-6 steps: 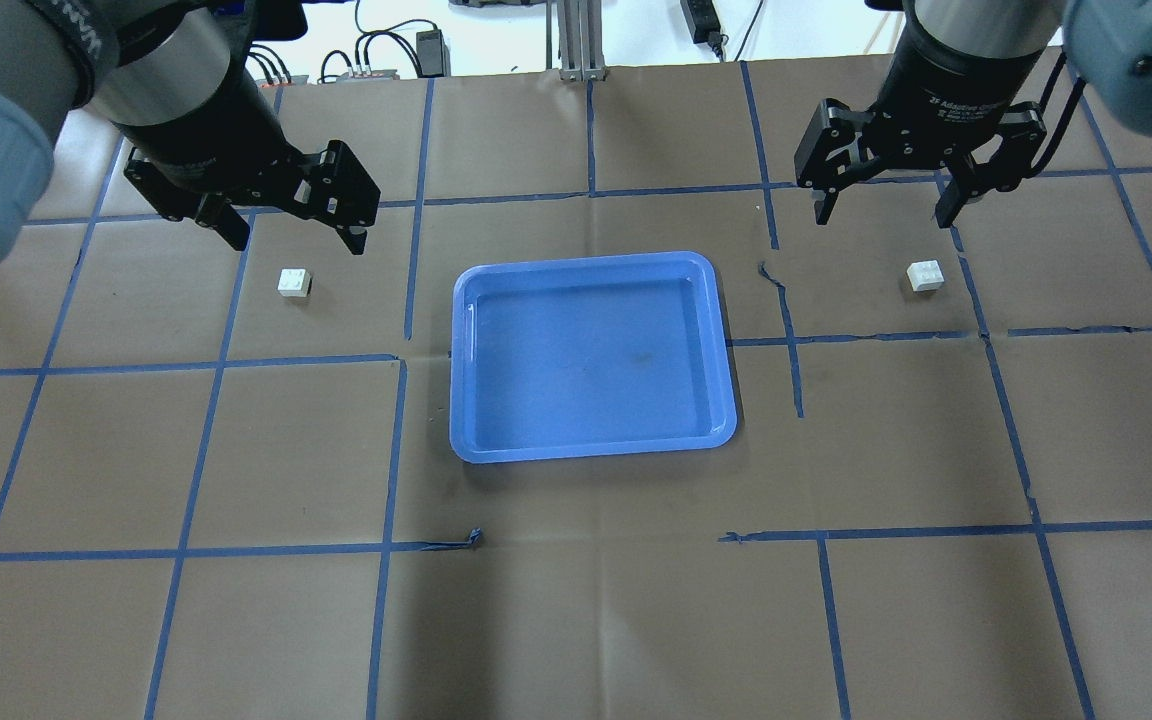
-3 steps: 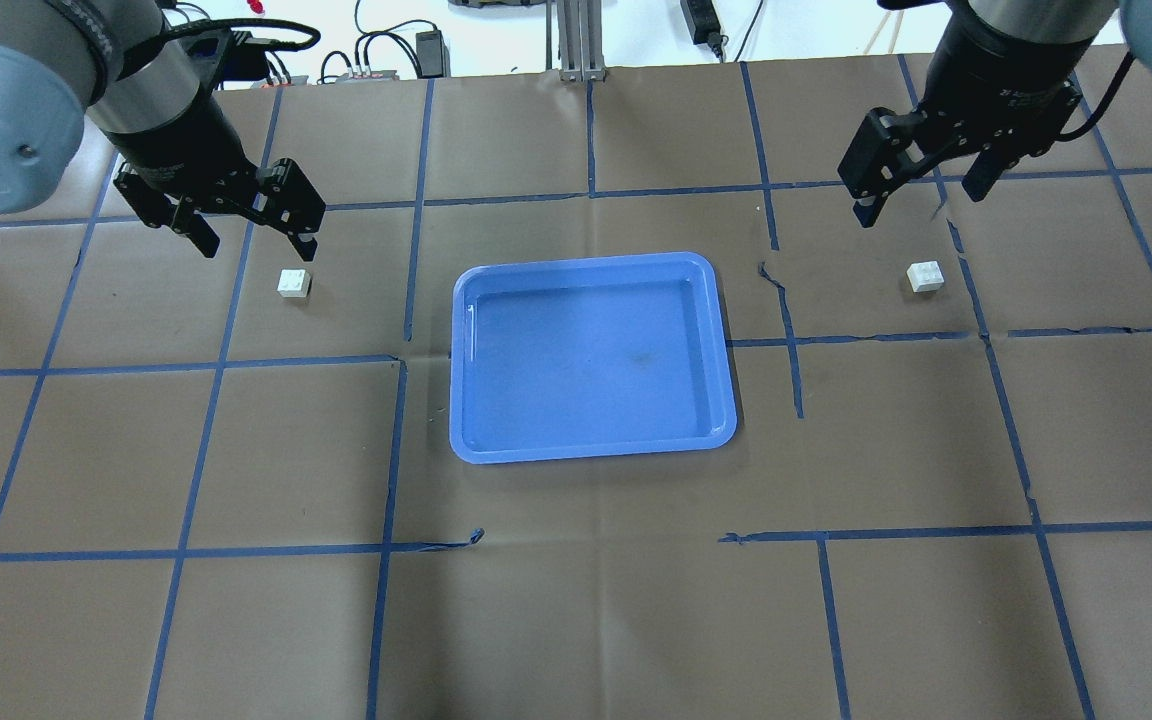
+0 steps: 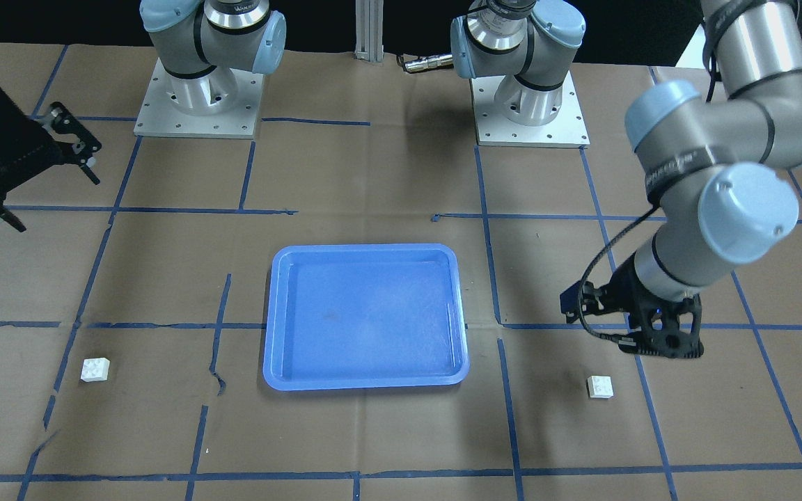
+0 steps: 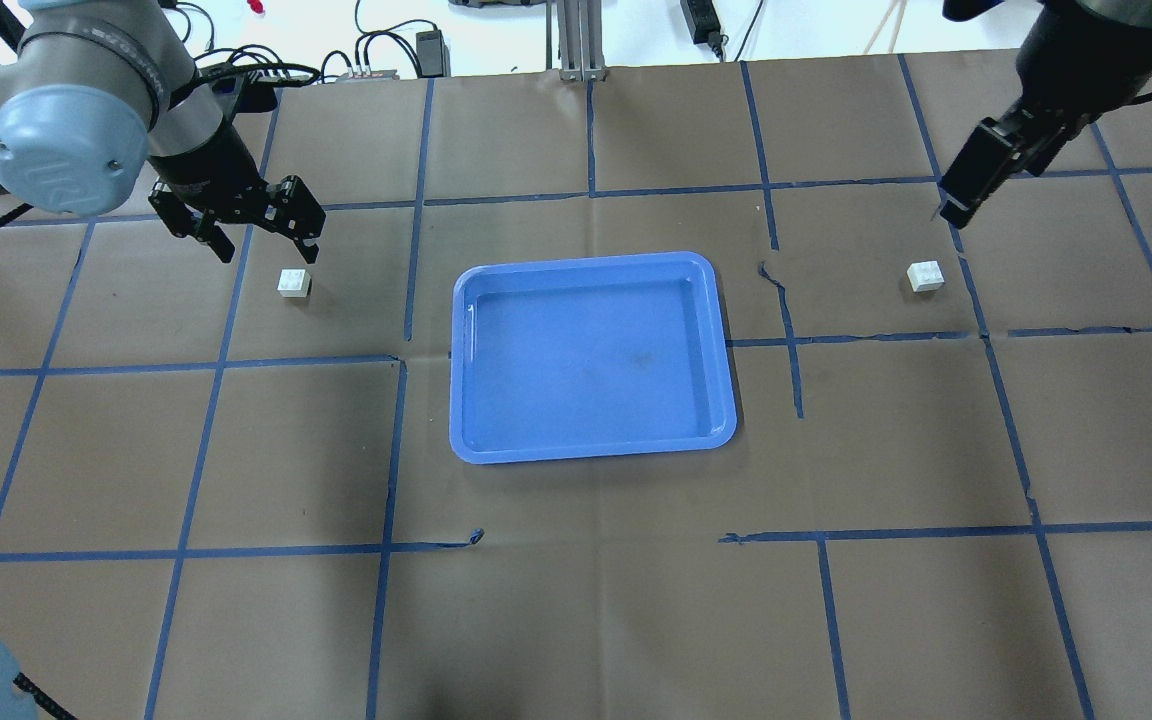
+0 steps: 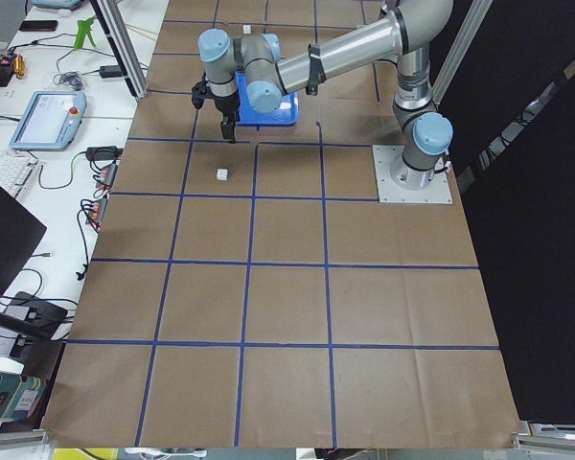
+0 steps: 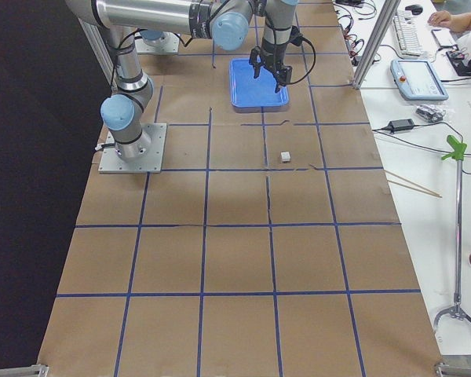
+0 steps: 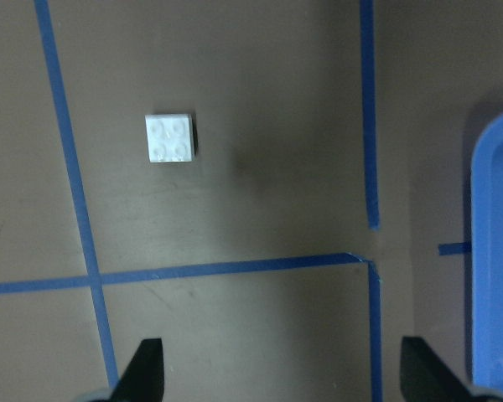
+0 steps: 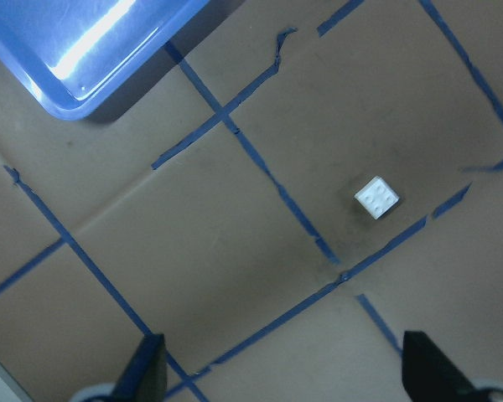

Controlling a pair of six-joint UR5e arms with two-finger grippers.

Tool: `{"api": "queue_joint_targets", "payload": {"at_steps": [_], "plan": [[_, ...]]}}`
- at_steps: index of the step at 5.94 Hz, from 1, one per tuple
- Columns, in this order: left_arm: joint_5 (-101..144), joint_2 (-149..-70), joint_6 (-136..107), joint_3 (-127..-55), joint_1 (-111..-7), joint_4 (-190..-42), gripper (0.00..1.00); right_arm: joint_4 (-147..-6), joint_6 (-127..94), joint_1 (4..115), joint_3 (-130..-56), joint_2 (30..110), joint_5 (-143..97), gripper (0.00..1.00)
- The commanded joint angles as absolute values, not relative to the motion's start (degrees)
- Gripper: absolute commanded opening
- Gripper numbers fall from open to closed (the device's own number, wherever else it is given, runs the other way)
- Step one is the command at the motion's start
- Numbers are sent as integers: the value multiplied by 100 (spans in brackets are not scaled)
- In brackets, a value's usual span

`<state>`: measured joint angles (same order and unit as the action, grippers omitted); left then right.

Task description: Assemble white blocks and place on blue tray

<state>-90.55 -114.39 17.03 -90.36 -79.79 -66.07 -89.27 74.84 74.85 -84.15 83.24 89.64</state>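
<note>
- The blue tray (image 4: 591, 355) lies flat at the middle of the table (image 4: 576, 620), its long sides running across in front of the robot; both white blocks lie outside it.
- The left white block (image 4: 293, 282) sits studs-up on the table to the tray's left, well apart from it and about level with the tray's far rim.
- The right white block (image 4: 925, 276) sits studs-up to the tray's right, well apart from it and also about level with the far rim; it is turned slightly askew to the tray's edges; the tray lies between the two blocks, so they are not joined.
- The left gripper (image 4: 266, 245) hangs above the table on the tray's left, near the left white block but not over it; its fingers (image 7: 147, 373) are spread wide with only bare table between them; in its wrist view the block lies ahead and off to one side, and the tray's rim shows at the edge.
- The right gripper (image 8: 285, 368) hangs raised on the tray's right, farther from the tray than the right white block and apart from that block; its fingers (image 8: 419, 368) are likewise spread wide, gripping nothing.
- Brown paper covers the table, marked into squares by blue tape (image 4: 590, 130) on every side of the tray.
- The arms' grey mounting plates (image 3: 568, 132) sit on the robot's side of the tray.
</note>
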Motion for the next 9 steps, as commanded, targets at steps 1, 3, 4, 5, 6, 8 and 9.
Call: {"api": "queue_joint_targets", "payload": {"at_steps": [1,3,4,5,6,8,9], "plan": [[-9105,-12109,2073,-9096,-7823,-5733,99,-9525,10952,7033,-8280,7877,8913,100],[-9132,-12462,2118,-9114,-7778,-5582,99,-9729,11698,6970,-8288,7559,8258,100],[-9132,-12524,2118,-9140,-7778,-5581,87,-9721,11742,6761,-8305,7376,7679,99],[-9106,-12524,2109,-9132,-7778,-5581,37,-9721,12299,6280,-8323,7009,7055,100],[-9071,-12524,2057,-9123,-7770,-5590,13,-9721,12583,6093,-8323,6526,6701,100],[-9114,-12350,2318,-9070,-7787,-5598,0,-9834,13041,6021,-8323,5620,5987,100],[-9106,-12070,2834,-9114,-7883,-5633,0,-9852,13287,6012,-8332,5338,5942,100]]}}
